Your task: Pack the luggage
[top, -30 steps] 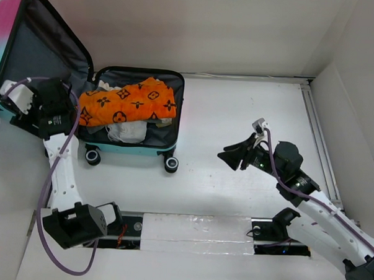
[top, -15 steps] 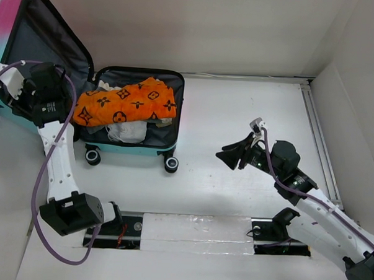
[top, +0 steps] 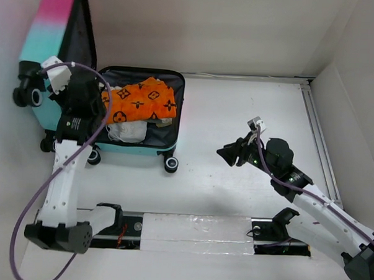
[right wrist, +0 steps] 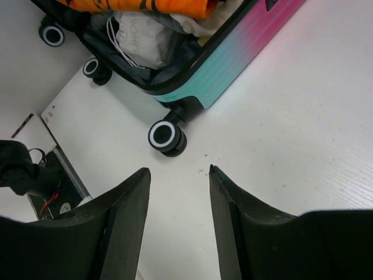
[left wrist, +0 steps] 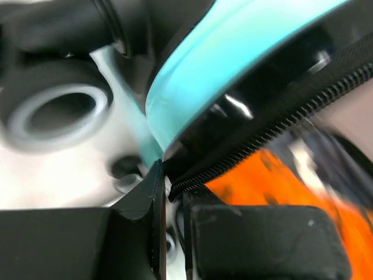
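Luggage lid point(top: 51, 41) swung upright, left claw point(left wrist: 173, 189) pinching it.

Your overhead view is bright and evenly lit. Shadows on the white worktop point(top: 238, 111) are soft, and straight edges bend slightly toward the corners. Your left wrist view is badly blurred: the luggage point(left wrist: 233, 64) shell and its wheel point(left wrist: 55, 114) are smeared though the zip's teeth by the fingers stay clear. Your right wrist view is sharp, though its fingers point(right wrist: 125, 227) show as dark, featureless shapes.
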`<state>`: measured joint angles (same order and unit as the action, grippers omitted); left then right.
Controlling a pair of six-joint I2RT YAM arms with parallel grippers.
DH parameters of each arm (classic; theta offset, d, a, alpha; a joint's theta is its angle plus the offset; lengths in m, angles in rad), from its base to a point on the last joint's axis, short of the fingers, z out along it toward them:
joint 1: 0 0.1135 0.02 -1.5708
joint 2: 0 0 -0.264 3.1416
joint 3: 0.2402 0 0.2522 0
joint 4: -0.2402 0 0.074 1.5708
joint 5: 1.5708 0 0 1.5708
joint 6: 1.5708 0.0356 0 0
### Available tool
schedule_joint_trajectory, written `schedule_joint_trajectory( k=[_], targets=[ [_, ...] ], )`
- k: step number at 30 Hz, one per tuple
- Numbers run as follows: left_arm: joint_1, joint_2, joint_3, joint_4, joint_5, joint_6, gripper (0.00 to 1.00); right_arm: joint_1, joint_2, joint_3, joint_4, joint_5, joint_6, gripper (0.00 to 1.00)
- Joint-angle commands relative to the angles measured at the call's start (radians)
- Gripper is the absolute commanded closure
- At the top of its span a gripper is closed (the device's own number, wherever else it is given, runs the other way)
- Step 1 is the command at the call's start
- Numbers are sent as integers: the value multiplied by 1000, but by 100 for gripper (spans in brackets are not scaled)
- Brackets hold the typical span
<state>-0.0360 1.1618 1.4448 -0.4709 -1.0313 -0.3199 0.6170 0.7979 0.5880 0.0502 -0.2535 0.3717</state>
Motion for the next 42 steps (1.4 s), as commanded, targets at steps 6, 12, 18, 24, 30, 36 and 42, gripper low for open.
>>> schedule_joint_trajectory(
  k=[6,12,18,24,30,36,42],
  targets=[
    [-128,-231,-195,192,932,100,100,9,54,45,33,19,7,49],
    [-128,-74,-112,101,1519,200,78,29,125,125,42,39,27,49],
    [-128,25,-41,75,1873,209,0,29,144,167,33,102,27,49],
    [-128,-2,-11,135,2169,194,0,29,164,196,10,148,27,48],
    [-128,-85,-4,310,2260,87,0,29,188,216,10,166,27,48],
    [-128,-1,106,267,1521,-31,2,29,219,225,10,184,36,88],
    [20,318,349,104,1099,-77,75,38,250,211,51,184,36,100]
  ],
)
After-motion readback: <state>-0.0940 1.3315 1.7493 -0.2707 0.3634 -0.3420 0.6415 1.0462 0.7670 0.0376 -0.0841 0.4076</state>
